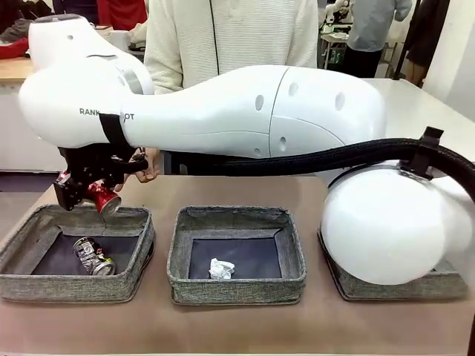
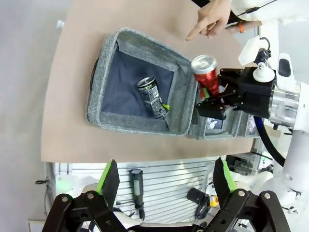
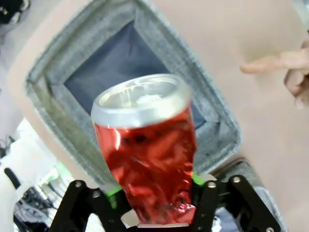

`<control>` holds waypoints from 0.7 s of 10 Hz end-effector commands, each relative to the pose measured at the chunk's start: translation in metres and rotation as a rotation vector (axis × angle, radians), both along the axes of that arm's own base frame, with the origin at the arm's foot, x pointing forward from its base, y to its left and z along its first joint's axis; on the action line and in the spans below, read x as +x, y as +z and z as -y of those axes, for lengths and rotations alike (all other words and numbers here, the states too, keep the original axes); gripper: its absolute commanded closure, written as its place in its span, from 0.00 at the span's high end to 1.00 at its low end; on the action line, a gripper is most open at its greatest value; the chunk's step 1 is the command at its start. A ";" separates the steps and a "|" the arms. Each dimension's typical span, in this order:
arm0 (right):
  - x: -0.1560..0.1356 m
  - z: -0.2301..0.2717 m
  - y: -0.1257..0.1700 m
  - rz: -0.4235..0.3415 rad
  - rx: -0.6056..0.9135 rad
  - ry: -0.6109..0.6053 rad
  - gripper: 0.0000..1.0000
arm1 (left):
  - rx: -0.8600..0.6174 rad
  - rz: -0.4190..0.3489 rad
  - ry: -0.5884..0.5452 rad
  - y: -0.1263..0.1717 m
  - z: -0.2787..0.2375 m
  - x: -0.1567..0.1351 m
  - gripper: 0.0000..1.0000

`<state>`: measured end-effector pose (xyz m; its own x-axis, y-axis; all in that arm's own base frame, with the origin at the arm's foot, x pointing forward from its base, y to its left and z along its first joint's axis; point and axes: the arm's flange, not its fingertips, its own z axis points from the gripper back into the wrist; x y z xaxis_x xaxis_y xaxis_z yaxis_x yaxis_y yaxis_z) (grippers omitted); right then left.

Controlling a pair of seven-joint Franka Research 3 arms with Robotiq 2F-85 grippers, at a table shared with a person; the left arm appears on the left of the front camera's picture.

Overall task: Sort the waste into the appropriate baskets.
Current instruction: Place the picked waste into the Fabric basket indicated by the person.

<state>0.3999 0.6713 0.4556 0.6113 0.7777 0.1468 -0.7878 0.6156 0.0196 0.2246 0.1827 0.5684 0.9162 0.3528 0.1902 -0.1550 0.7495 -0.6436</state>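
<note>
Fingers of the right arm (image 3: 157, 212) pinch the crushed red can (image 3: 147, 150) above the left basket (image 1: 30, 278).

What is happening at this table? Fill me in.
The robot is sorting rubbish into three grey baskets. Its right gripper has a crushed red can between its fingers, above the far edge of the left basket, where a dark can already lies. A paper ball sits in the middle basket. The left gripper hangs open and empty. A person's hand points toward the left basket.
</note>
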 end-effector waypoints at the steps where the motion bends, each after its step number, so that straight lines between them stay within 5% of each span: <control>1: 0.007 -0.013 0.014 -0.080 0.016 0.039 1.00 | 0.005 -0.011 -0.004 0.000 -0.002 -0.003 1.00; 2: 0.004 -0.011 0.017 -0.089 0.037 0.059 1.00 | 0.005 -0.011 -0.004 0.000 -0.002 -0.003 1.00; 3: 0.003 -0.009 0.019 -0.097 0.034 0.049 0.85 | 0.005 -0.011 -0.004 0.000 -0.002 -0.003 1.00; 5: 0.003 -0.008 0.019 -0.129 0.026 0.050 1.00 | 0.005 -0.011 -0.004 0.000 -0.002 -0.003 1.00; 7: 0.002 -0.007 0.018 -0.138 0.014 0.040 1.00 | 0.005 -0.011 -0.004 0.000 -0.002 -0.003 1.00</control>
<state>0.3927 0.6679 0.4648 0.6124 0.7852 0.0914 -0.7897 0.6024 0.1159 0.2246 0.1827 0.5684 0.9162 0.3526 0.1902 -0.1550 0.7497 -0.6434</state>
